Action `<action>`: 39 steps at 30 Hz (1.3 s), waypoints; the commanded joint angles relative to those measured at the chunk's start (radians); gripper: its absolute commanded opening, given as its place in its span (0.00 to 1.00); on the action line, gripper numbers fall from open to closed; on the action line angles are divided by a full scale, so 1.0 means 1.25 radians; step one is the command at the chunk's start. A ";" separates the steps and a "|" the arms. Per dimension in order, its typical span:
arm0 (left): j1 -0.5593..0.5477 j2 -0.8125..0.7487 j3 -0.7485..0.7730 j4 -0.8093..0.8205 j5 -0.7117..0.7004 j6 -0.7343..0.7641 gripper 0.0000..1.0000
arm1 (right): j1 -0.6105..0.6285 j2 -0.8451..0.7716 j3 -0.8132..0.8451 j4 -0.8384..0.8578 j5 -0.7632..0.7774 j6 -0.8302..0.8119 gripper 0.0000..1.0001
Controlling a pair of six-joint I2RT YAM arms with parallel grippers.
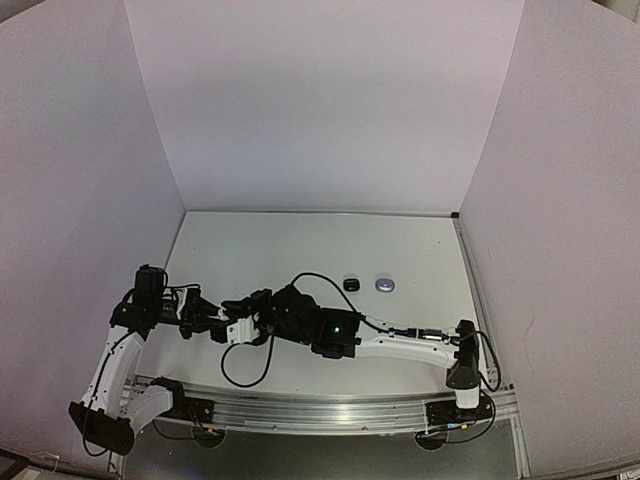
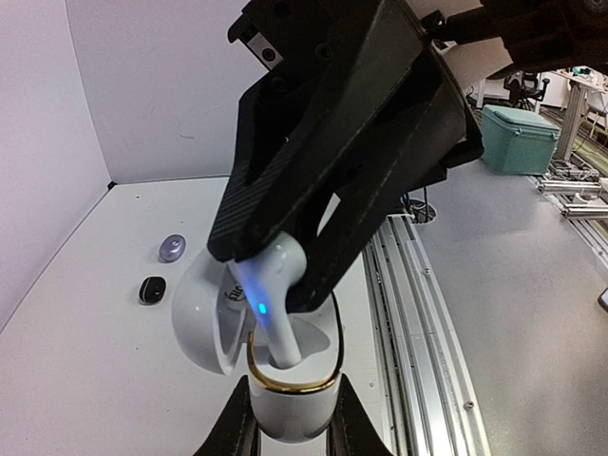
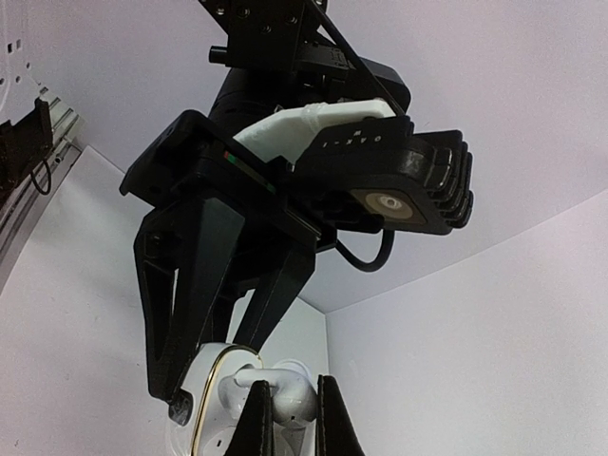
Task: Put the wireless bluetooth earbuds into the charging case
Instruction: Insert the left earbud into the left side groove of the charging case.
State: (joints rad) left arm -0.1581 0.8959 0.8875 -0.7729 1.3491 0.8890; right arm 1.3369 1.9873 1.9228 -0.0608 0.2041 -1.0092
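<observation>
Left pincer [image 2: 291,432]: clenched on the lower body of the white charging case [image 2: 285,407], one finger on each side, holding it above the table [image 1: 300,240].
Charging case: open, with a gold rim around its mouth; the lid [image 2: 201,318] is swung out to one side.
Right pincer [image 3: 290,408]: grasping a white earbud [image 2: 275,277] between its fingertips, directly over the case mouth.
White earbud: its blue light is lit. The stem reaches down inside the gold rim, and the head sits above the rim in the right pincer's grip.
Arms: they meet low at the near left of the table.
Other pieces: a black rounded piece [image 1: 351,284] and a silvery grey rounded piece [image 1: 384,285] lie side by side near the table's middle, apart from both pincers. I cannot tell whether they are closed cases.
</observation>
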 commanded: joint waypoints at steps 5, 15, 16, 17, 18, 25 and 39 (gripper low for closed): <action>-0.003 -0.017 0.004 0.032 0.027 -0.003 0.00 | 0.006 0.035 0.028 0.020 0.069 -0.026 0.00; -0.002 -0.034 -0.011 0.104 0.017 -0.094 0.00 | 0.006 0.033 0.000 0.059 0.083 -0.020 0.00; -0.003 -0.040 -0.021 0.138 0.014 -0.132 0.00 | 0.006 0.029 -0.012 0.062 0.080 -0.017 0.00; -0.003 -0.045 -0.032 0.168 0.010 -0.165 0.00 | 0.006 0.024 -0.020 0.062 0.078 -0.012 0.00; -0.003 -0.051 -0.042 0.204 0.006 -0.199 0.00 | 0.006 0.021 -0.025 0.062 0.075 -0.008 0.00; -0.002 -0.062 -0.060 0.276 -0.003 -0.266 0.00 | 0.006 0.002 -0.054 0.062 0.056 -0.004 0.16; -0.002 -0.050 -0.053 0.205 -0.006 -0.204 0.00 | 0.006 0.004 0.011 -0.005 0.006 0.053 0.46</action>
State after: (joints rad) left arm -0.1582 0.8398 0.7910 -0.5289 1.2949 0.6096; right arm 1.3403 2.0102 1.8898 0.0366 0.2631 -0.9878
